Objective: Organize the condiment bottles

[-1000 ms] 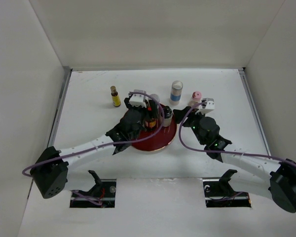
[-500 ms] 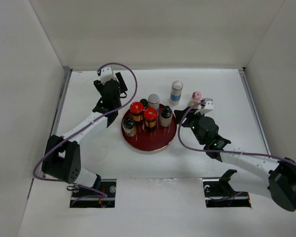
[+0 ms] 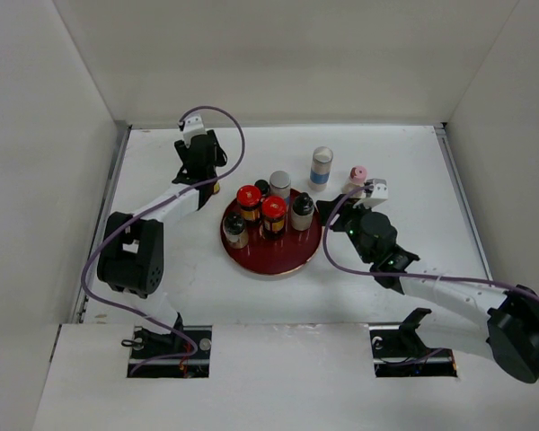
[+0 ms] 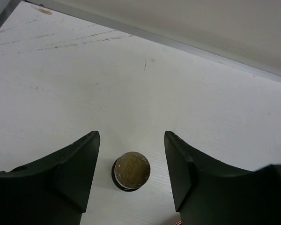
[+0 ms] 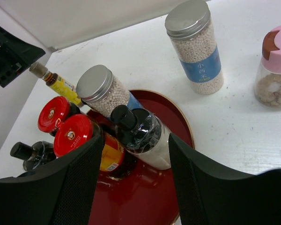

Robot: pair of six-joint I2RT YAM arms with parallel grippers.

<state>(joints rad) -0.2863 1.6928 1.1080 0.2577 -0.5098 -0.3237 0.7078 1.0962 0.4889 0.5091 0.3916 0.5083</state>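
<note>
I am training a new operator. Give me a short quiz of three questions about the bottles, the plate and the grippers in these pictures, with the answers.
1. True or false: the pink-capped jar stands on the red plate.
2. Which one is between the fingers of the left gripper? A. the blue-label jar B. the small yellow bottle C. the white bottle with the black cap
3. How many red-lidded jars stand on the plate?
Key: 1. False, the pink-capped jar stands on the table, off the plate. 2. B. 3. Two.
</note>
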